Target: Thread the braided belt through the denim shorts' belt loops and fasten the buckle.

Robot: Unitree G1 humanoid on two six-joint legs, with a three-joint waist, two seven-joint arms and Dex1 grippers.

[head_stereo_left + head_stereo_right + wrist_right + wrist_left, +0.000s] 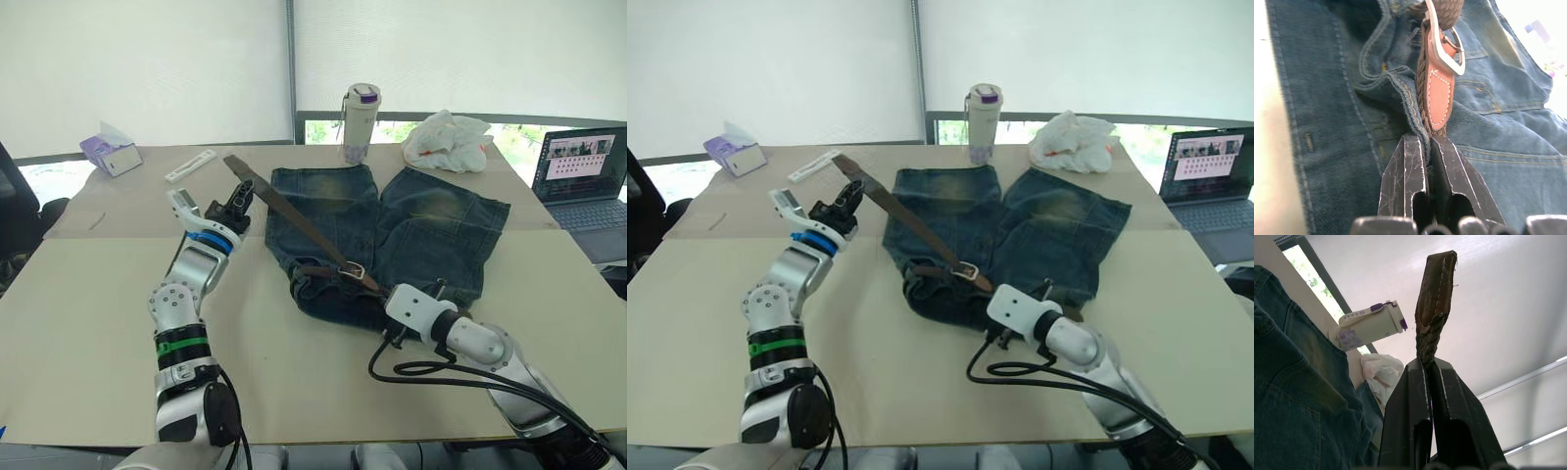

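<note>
The denim shorts [431, 225] lie flat mid-table, with the bunched waistband [323, 294] nearest me. The braided belt [294, 220] runs diagonally across the left leg, from its raised tip [1435, 289] down to the buckle [351, 270] at the waistband. My left gripper [238, 194] is shut on the strap just below the tip, holding it off the table. My right gripper [1427, 139] is shut on the strap right behind the silver buckle [1447, 41], with a fold of waistband denim caught beside it. I cannot make out the belt loops in the bunched denim.
A white bottle with a purple lid [360, 122] and a white plastic bag [448, 140] stand just beyond the legs. A tissue box [111, 154] and a flat white object [190, 165] sit far left. An open laptop [583, 176] is at the right. A black cable [421, 370] loops by my right wrist.
</note>
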